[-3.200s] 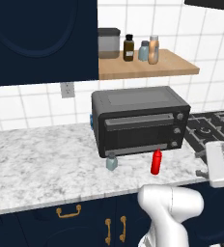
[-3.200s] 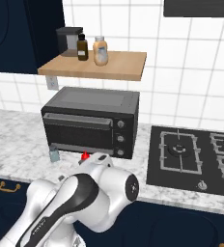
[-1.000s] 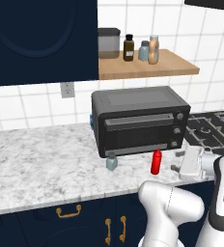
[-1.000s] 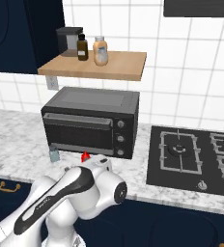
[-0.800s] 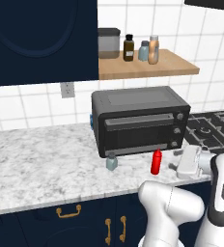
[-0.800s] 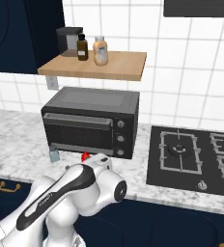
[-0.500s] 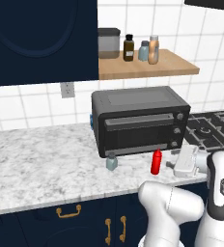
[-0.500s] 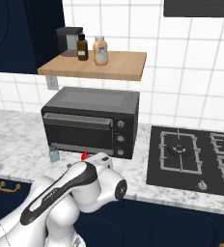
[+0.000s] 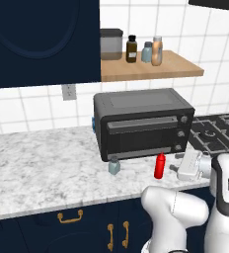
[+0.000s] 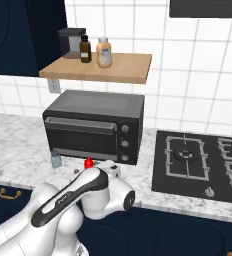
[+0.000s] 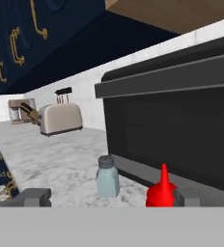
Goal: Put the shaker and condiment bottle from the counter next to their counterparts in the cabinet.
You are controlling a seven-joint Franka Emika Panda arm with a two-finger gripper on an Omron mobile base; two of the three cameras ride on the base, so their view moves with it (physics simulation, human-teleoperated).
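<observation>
The red condiment bottle point(image 9: 159, 166) stands on the marble counter point(image 9: 42, 168) in front of the toaster oven, and the small pale shaker point(image 9: 114, 165) stands to its left. My gripper point(image 9: 176, 163) hovers low just right of the bottle, pointing at it, open and holding nothing. In the hand view the shaker point(image 11: 107, 176) and the bottle point(image 11: 161, 192) stand ahead between the wide-apart fingertips point(image 11: 34, 197), the bottle close to the right one. On the wooden cabinet shelf point(image 9: 151, 69) stand the counterparts, a pale shaker point(image 9: 147, 52) and a tan bottle point(image 9: 157, 50).
A black toaster oven point(image 9: 141, 123) sits right behind both objects, under the shelf. A dark brown bottle point(image 9: 132, 49) and a grey canister point(image 9: 111, 44) share the shelf. A gas hob point(image 10: 203, 160) lies to the right. A toaster point(image 11: 61, 118) stands far along the counter.
My hand has crept left along the counter's front, closer to the red bottle. The jaws have stayed open, and the bottle and shaker have not moved.
</observation>
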